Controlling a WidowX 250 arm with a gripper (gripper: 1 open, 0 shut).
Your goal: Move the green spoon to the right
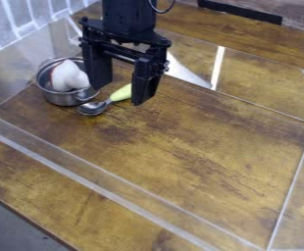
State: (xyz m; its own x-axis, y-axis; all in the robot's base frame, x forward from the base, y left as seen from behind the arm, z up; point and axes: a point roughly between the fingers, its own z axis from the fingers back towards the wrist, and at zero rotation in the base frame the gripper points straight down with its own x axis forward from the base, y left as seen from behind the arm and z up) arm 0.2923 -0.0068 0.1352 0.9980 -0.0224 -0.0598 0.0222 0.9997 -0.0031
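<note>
I see the black fingers (126,86) spread wide, poised over the small yellow-green-handled, silver-scooped spoon (106,99) (partly hidden); it lies on the dark wooden worktop (194,147), beside the round steel bowl (59,90)

- one robot gripper (125,90), black, two fingers, jaws apart, pointing down
- one green spoon (106,99): yellow-green handle partly hidden behind the gripper, one silver scoop at its left end
- one steel bowl (53,91), round, just left of the spoon
- one white object (69,74) inside the bowl; cannot tell what it is
- one wooden table (181,147), dark brown planks
- clear plastic walls (63,162) around the work area: three sides countable, front, left and right; a back one not clear
- one tiled wall patch (18,20) at upper left
</note>
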